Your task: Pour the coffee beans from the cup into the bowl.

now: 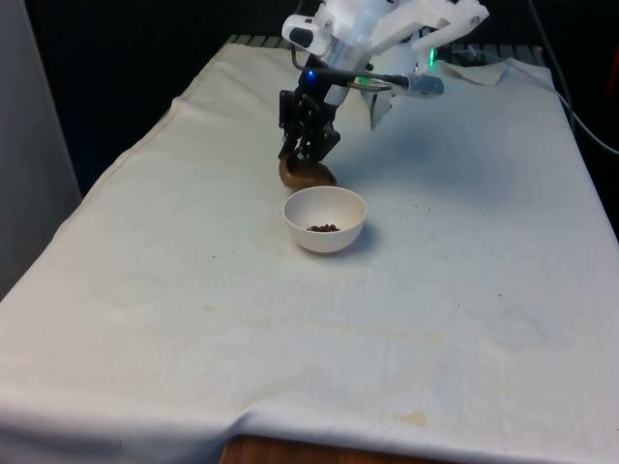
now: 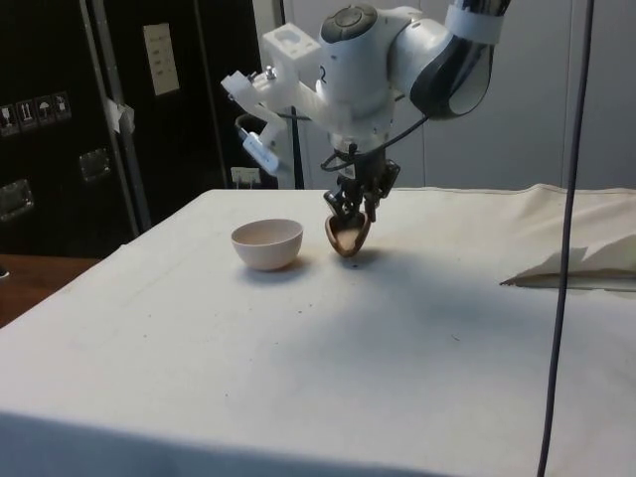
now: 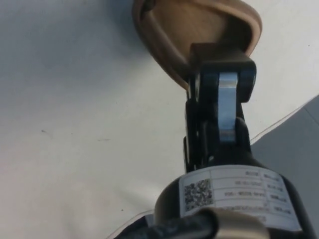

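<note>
A white bowl [image 1: 325, 218] stands on the cloth with a few dark coffee beans [image 1: 324, 228] at its bottom. Just behind it a small brown cup [image 1: 306, 174] rests on the table, tilted. My black gripper [image 1: 308, 155] comes down from above and is shut on the cup's rim. From the side, the brown cup [image 2: 347, 235] sits right of the bowl [image 2: 267, 243], a short gap between them, held by the gripper [image 2: 353, 212]. In the wrist view the cup [image 3: 199, 35] looks empty inside, its rim pinched between the fingers [image 3: 222, 94].
White cloth [image 1: 290, 329] covers the table, with a rumpled fold [image 2: 576, 268] off to one side. A black cable [image 2: 566, 238] hangs down at the side view's right. Dark cabinets [image 2: 89, 119] stand behind.
</note>
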### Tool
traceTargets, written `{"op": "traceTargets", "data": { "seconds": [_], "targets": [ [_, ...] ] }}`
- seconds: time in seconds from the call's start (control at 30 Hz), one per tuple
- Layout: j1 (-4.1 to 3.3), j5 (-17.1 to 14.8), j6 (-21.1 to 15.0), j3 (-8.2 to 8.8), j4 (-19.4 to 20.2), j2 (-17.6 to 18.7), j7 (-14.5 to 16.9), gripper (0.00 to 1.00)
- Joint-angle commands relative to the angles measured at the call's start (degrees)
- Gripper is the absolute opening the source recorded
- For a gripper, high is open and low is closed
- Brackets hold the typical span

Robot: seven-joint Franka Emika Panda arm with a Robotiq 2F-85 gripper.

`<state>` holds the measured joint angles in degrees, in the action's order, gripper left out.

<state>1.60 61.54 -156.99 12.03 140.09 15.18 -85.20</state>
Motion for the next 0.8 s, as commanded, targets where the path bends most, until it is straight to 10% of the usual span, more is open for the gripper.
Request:
{"op": "traceTargets", "data": {
  "seconds": [0.0, 0.2, 0.23, 0.27, 0.47, 0.5, 0.53, 0.77],
  "targets": [
    [0.80, -1.49, -1.55, -0.34, 0.63, 0.34, 1.66, 0.05],
    [0.92, -4.41, -2.86, 0.40, 0.80, 0.63, 4.53, 0.05],
    [0.06, -3.04, -1.32, 0.86, 0.23, 0.29, 3.04, 0.05],
    [0.97, -4.87, -3.04, 0.52, 0.86, 0.69, 4.98, 0.05],
    [1.09, -7.85, -4.13, 1.15, 1.03, 1.03, 8.02, 0.05],
    [0.11, -6.42, -2.75, 1.78, 0.34, 0.74, 6.47, 0.05],
    [1.09, -8.31, -4.30, 1.26, 1.09, 1.09, 8.48, 0.05],
    [1.26, -12.95, -4.76, 1.66, 1.26, 1.20, 13.01, 0.05]
  ]
}}
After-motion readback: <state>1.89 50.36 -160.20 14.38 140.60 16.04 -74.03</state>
